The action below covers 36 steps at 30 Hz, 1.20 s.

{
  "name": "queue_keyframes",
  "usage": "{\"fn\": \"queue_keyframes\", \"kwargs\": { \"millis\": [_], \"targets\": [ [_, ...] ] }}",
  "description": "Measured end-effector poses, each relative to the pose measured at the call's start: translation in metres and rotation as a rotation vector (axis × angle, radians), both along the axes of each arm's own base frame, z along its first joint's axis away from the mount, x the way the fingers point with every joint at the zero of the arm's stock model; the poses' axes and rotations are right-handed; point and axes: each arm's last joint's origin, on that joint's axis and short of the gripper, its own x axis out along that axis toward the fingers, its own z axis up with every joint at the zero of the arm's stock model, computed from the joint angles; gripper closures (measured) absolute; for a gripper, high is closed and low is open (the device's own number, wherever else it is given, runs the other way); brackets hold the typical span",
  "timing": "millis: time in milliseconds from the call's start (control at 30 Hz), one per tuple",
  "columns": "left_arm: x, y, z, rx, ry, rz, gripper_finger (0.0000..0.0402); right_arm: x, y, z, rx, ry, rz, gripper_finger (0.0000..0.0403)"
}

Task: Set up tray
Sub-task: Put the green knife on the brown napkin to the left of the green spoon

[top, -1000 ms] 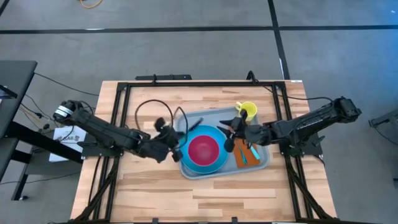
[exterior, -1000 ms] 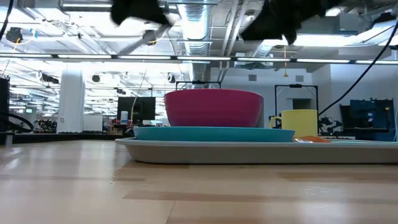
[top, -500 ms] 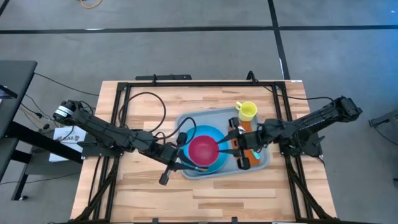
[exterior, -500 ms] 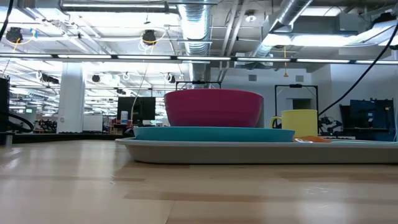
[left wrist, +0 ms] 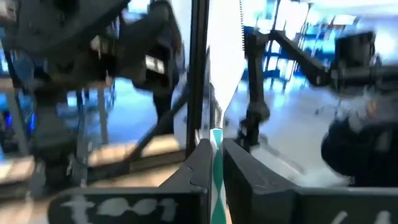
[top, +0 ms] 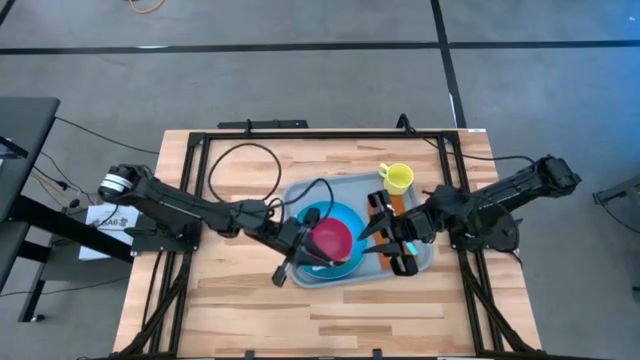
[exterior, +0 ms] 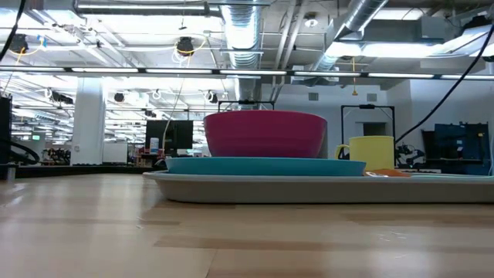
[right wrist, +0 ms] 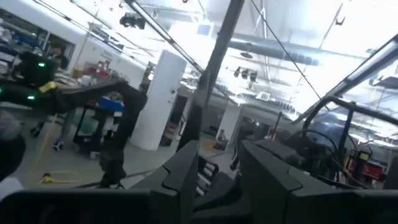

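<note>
The tray (top: 420,262) sits mid-worktop (top: 230,300), partly hidden beneath my arms. My left gripper (top: 318,252), fingers clamped on a thin teal strip (left wrist: 216,180), hovers above the pink bowl (top: 332,238). My right gripper (top: 392,252) hovers over the tray's right end, fingers apart.

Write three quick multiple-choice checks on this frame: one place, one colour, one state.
1. The yellow cup stands: A on the tray; B on the bare table; C inside the bowl.
2. The bowl is: A green; B pink; C white.
3. The left gripper's fingers are: A wide apart and empty; B shut on a thin teal piece; C out of every view.

Answers:
1 A: the yellow cup sits at a far corner of the tray.
2 B: the bowl is pink, on the blue plate.
3 B: the left gripper pinches the thin teal piece in its wrist view.
</note>
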Motion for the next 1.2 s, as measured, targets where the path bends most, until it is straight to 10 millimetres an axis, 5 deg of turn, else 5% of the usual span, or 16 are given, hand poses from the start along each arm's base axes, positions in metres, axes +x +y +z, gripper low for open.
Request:
{"fn": "queue_keyframes", "kwargs": {
  "millis": [400,900,1200],
  "targets": [
    [0.028,0.019,-0.020,-0.075,0.015,-0.094,0.0398,0.036,0.001,-0.002,0.021,0.084,0.088,0.0289],
    [0.023,0.002,-0.016,-0.037,-0.054,-0.196,0.0398,0.023,0.005,0.008,-0.047,0.099,0.310,0.0289],
    [0.024,0.005,-0.016,-0.013,-0.074,-0.169,0.0397,0.023,0.005,0.010,-0.037,0.066,0.289,0.0289]
  ]
}}
